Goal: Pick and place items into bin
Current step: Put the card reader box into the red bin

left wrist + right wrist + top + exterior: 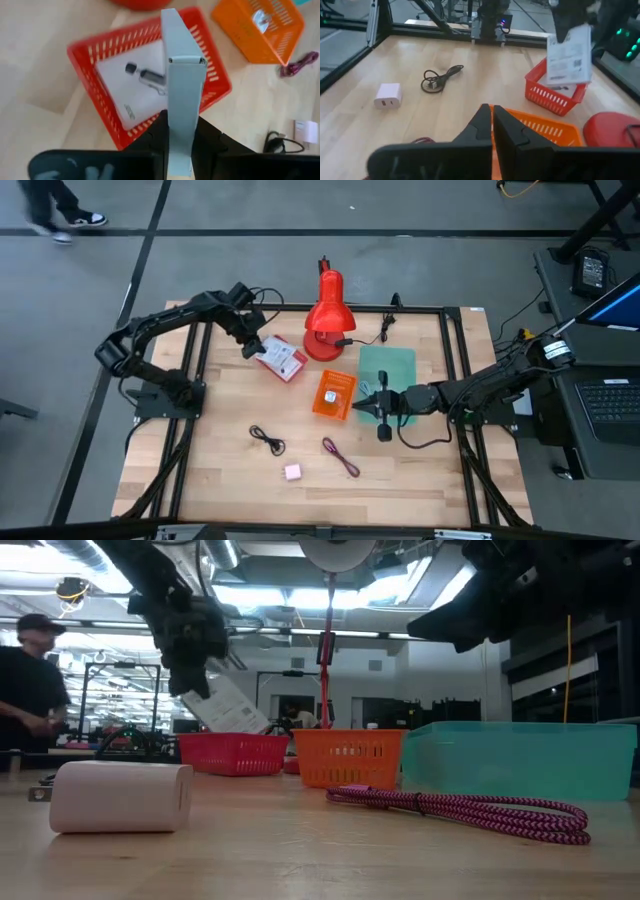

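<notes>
Pink charger cube (122, 797) and maroon braided cord (470, 810) lie nearest on the wood table (220, 470), right gripper (491, 116) clamped empty over the orange mesh basket (334, 394), left gripper (252, 345) farther back gripping a flat white printed box (181, 85) above the red mesh basket (100, 55)

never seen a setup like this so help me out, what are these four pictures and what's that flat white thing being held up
It is a two-armed robot at a wooden table. One picture looks down from above, one looks level across the tabletop, and two come from cameras on the wrists. The left gripper is shut on a flat white box, held above the red basket, which already holds a white card. The right gripper is shut and empty, over the orange basket. A pink cube, black cable and maroon cord lie loose.
</notes>
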